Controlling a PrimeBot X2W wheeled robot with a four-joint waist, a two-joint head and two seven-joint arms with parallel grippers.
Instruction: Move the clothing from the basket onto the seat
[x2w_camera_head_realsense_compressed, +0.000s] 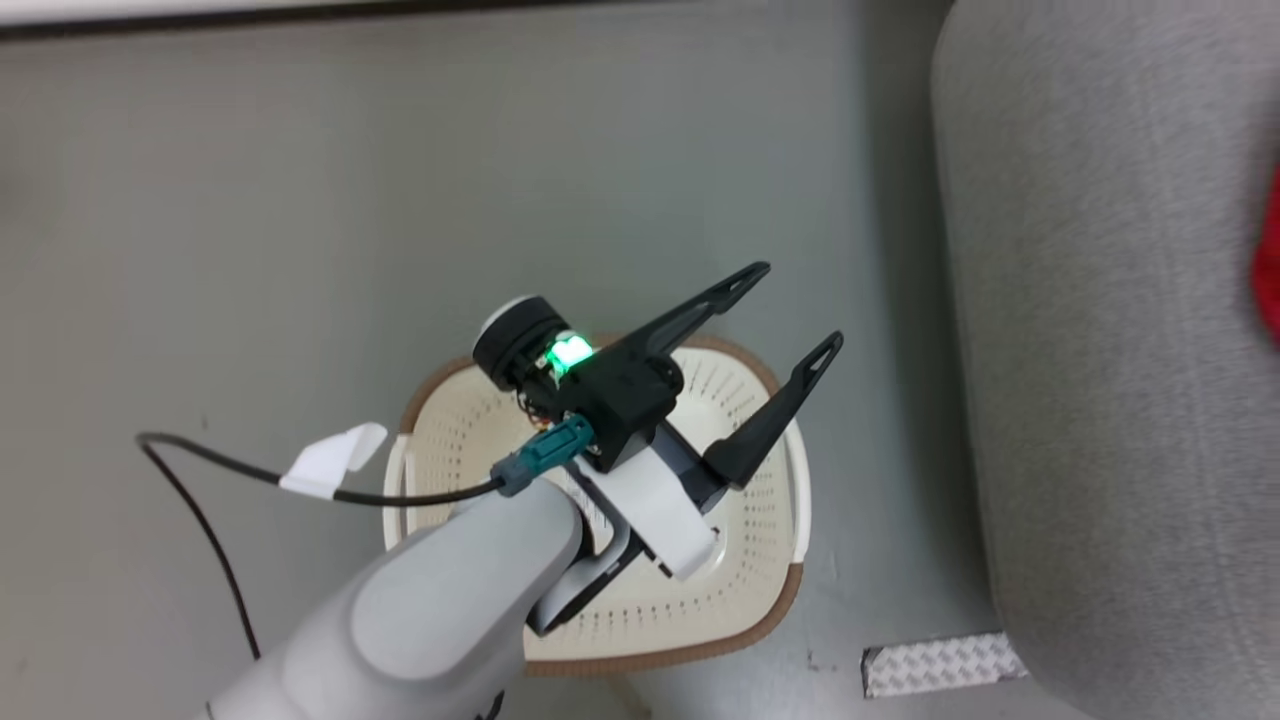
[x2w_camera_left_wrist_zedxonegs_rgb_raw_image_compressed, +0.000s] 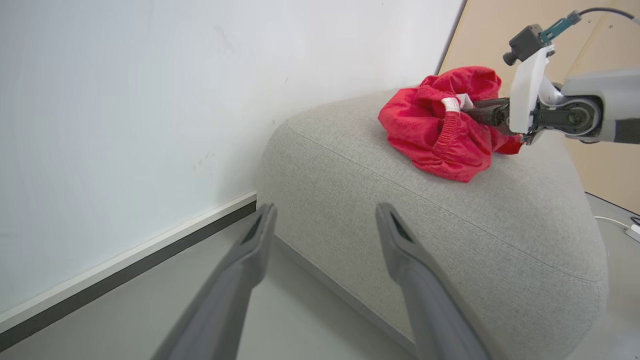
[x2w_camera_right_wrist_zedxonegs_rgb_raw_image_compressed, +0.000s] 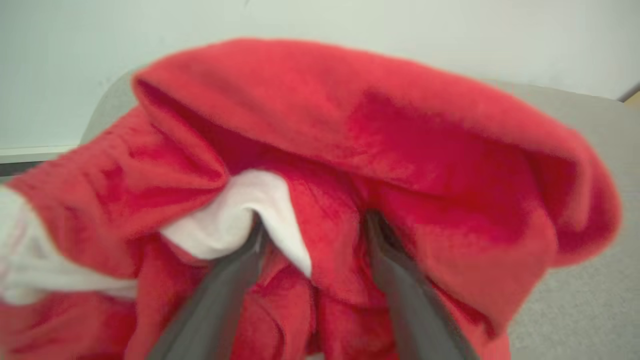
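We see our left hand (x2w_camera_head_realsense_compressed: 797, 307) hanging over the basket (x2w_camera_head_realsense_compressed: 765, 540) on the floor (x2w_camera_head_realsense_compressed: 300, 250), its fingers spread wide and holding nothing. The clothing (x2w_camera_left_wrist_zedxonegs_rgb_raw_image_compressed: 435, 135) lies bunched on top of the seat (x2w_camera_left_wrist_zedxonegs_rgb_raw_image_compressed: 450, 230), well apart from the basket, and our right hand (x2w_camera_left_wrist_zedxonegs_rgb_raw_image_compressed: 487, 112) reaches into it from the side. In the right wrist view that hand's fingers (x2w_camera_right_wrist_zedxonegs_rgb_raw_image_compressed: 220, 300) stand apart much as the left's do, their tips buried in red folds beside a white patch (x2w_camera_right_wrist_zedxonegs_rgb_raw_image_compressed: 235, 220), so it looks spread rather than clamped.
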